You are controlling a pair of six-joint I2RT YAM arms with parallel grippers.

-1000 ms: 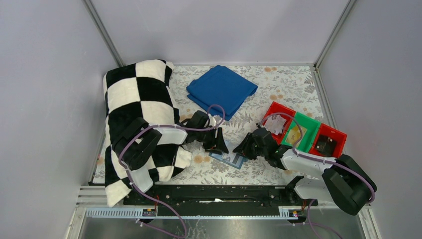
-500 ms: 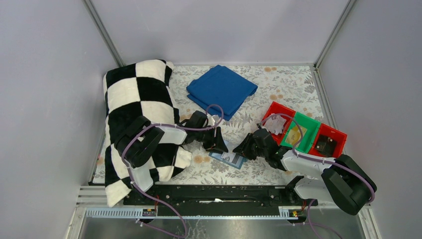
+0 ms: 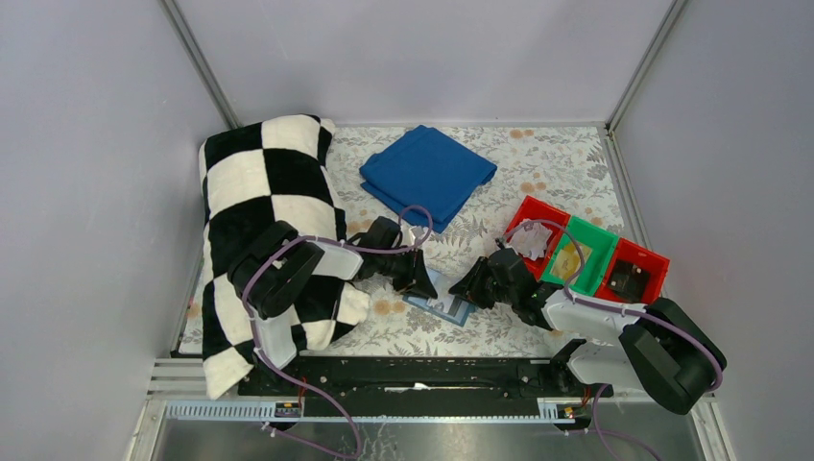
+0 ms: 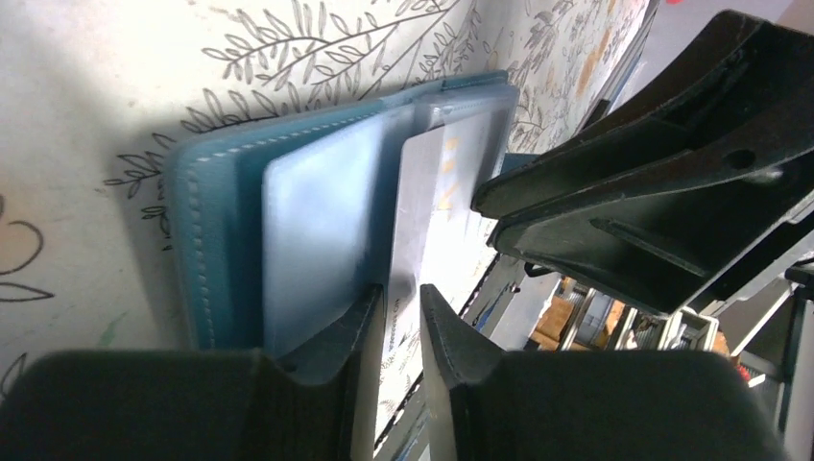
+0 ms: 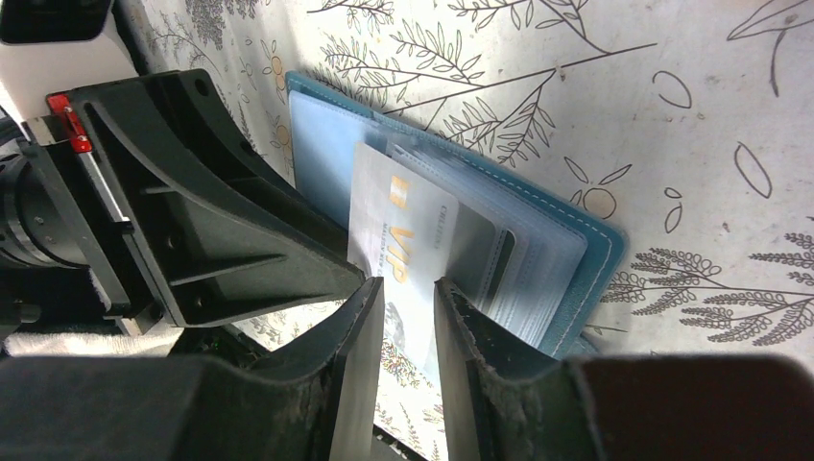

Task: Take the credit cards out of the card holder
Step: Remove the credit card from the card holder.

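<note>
The card holder (image 4: 216, 230) lies open on the flower-printed table (image 3: 538, 158), just ahead of my two bases and between my grippers, its teal cover flat and its clear sleeves fanned upward. One whitish credit card (image 5: 408, 235) with gold "VIP" lettering sticks partly out of a sleeve, tilted up off the holder.

My left gripper (image 4: 401, 298) comes at it from the left with its jaws narrow. One finger rests against a clear sleeve and the card's edge runs into the gap, but I cannot tell whether the jaws clamp it. My right gripper (image 5: 410, 283) faces it from the opposite side, jaws a little wider, with the card's near edge running down between them. Here too I cannot tell whether the card is pinched.

To my left a black-and-white checked blanket (image 3: 264, 192) lies under my left arm. Further back is a folded blue cloth (image 3: 427, 173). On my right stand a red bin (image 3: 526, 209), a green bin (image 3: 600, 240) and another red bin (image 3: 653, 261) in a row
</note>
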